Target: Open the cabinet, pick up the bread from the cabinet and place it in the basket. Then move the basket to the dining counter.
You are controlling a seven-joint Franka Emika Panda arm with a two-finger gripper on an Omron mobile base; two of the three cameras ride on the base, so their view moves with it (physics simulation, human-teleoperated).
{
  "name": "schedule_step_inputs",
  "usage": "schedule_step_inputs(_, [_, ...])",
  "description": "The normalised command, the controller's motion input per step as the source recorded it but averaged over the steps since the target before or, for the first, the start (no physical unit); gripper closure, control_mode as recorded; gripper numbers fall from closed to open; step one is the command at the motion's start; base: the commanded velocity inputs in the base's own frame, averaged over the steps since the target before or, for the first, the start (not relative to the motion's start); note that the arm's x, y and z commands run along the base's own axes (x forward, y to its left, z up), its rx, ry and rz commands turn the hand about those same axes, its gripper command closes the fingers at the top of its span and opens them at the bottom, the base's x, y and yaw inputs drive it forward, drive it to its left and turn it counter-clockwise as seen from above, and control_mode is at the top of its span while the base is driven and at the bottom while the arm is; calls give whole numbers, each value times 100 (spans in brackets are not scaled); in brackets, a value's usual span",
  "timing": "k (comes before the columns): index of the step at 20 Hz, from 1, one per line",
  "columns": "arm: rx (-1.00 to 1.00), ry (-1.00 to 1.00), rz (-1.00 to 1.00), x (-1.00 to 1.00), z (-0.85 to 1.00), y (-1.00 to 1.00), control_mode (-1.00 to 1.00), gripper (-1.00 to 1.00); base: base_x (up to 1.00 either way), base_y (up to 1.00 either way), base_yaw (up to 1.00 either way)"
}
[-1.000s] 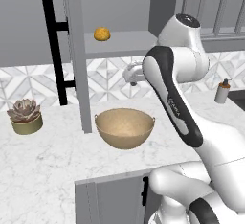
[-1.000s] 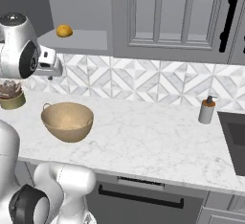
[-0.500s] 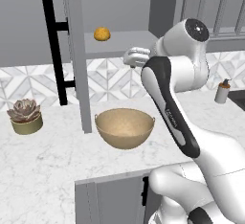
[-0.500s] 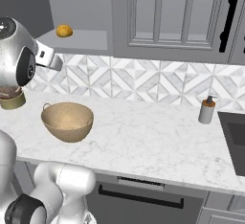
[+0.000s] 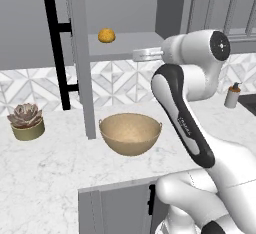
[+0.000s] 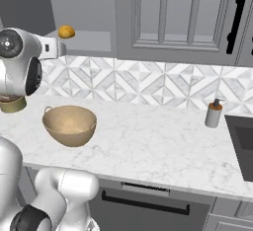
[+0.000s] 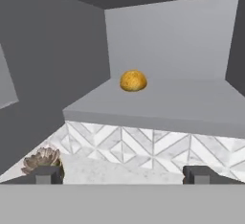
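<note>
A rendered kitchen with a white robot arm. In the left base view, the cabinet [image 5: 125, 45] fills the upper centre of the frame; its door [image 5: 80, 58] stands swung open, seen nearly edge-on, its long axis upright, with the long black bar handle [image 5: 57, 53] also upright at the upper left. The bread [image 5: 106, 35], a small rounded golden-orange lump with no clear long axis, sits on the cabinet shelf [image 5: 130, 43] in the upper centre. In the right base view the bread [image 6: 66, 31] is at the upper left.

The tool [image 7: 122, 174] is open, its two dark finger tips [image 7: 48, 174] standing wide apart at the bottom of the hand view, empty, pointing toward the shelf. There the bread [image 7: 133, 81] lies at centre frame, well apart from the tips.

The basket [image 5: 130, 133], tan and bowl-shaped, sits upright on the marble desk [image 5: 50, 163] at centre frame, mouth facing up, just beside the lower edge of the open door. A small olive pot with a succulent [image 5: 26, 122] stands at the left edge. A soap dispenser [image 6: 214, 113] stands at the right of the right base view.

No readable writing or brand shows anywhere.
</note>
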Motion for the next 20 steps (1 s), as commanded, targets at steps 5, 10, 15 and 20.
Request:
schedule_step_inputs(5, [-1,5,-3,48,8,0,-100,-100,0,0,0])
schedule_step_inputs(10, [-8,4,0,47,27,4,-100,-100,0,0,0])
schedule_step_inputs(15, [-17,3,0,75,9,21,-100,-100,0,0,0])
schedule_step_inputs(20, [-12,9,0,83,3,34,-100,-100,0,0,0])
